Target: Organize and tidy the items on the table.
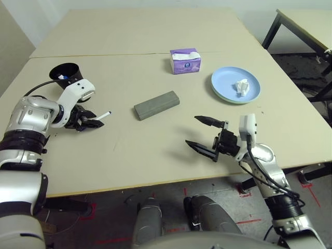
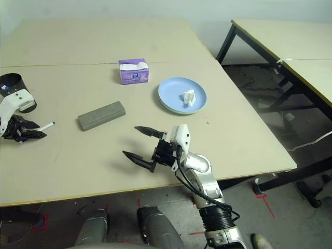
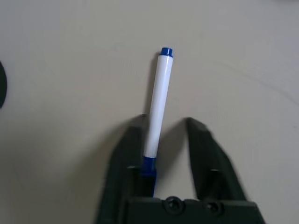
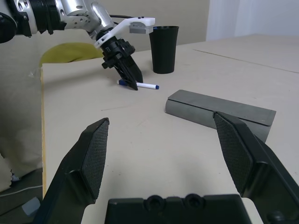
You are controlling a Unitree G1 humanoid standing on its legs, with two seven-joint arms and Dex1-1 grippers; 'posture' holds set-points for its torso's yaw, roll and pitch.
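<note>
- Right tool [image 1: 202, 132]: near the surface's front edge, fingers spread wide, holding nothing.
- Left tool [image 1: 87, 120]: near the left edge, fingers astride one marker [image 3: 156, 105] lying on the surface [image 1: 129, 31]; firm grip not discernible.
- Grey glasses case [image 1: 156, 105]: mid-surface, flat.
- Black cup [image 1: 66, 74]: far-left, upright, behind the left tool.
- Light-blue plate [image 1: 223, 83]: toward the right edge, bearing crumpled tissue [image 1: 241, 86].
- Purple tissue box [image 1: 185, 60]: by the seam.

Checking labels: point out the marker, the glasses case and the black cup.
marker [image 3: 156, 100]: left wrist view, middle of its white barrel.
glasses case [image 1: 156, 105]: left eye view, centre of its grey top.
black cup [image 4: 164, 49]: right wrist view, middle of its side wall.
</note>
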